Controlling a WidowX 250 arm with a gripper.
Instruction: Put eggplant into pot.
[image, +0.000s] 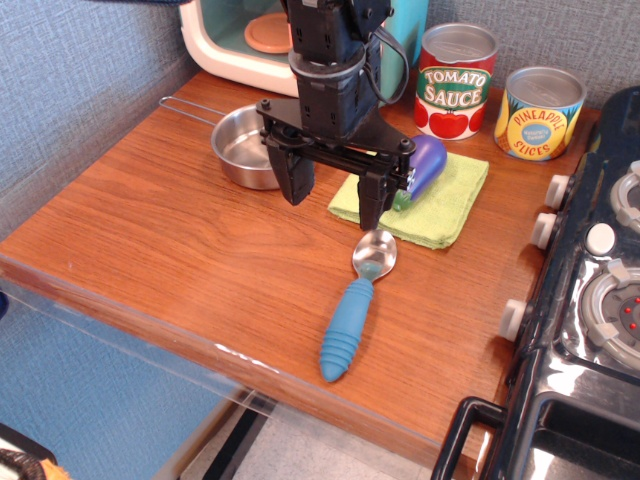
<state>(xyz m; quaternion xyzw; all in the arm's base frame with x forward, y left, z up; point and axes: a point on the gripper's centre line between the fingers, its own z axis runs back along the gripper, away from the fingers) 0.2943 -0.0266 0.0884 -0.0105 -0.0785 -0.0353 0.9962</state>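
The small glossy purple toy eggplant (428, 160) lies on a green cloth (440, 200) right of the shallow steel pot (243, 150). The black gripper (334, 200) hangs wide and empty beside it. Light, stiff and probably slippery: grip across its plump middle. The wooden desk (170, 240) between them lies open

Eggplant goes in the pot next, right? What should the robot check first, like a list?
1. Gripper open: ok, fingers spread wide.
2. Small glossy purple eggplant reachable: ok, lying on the green cloth.
3. Gripper around the eggplant: not ok, eggplant sits beside the right finger.
4. Shallow round steel pot empty: cannot tell, arm hides part of it.
5. Blue-handled spoon out of the way: ok, nearer the table's front.
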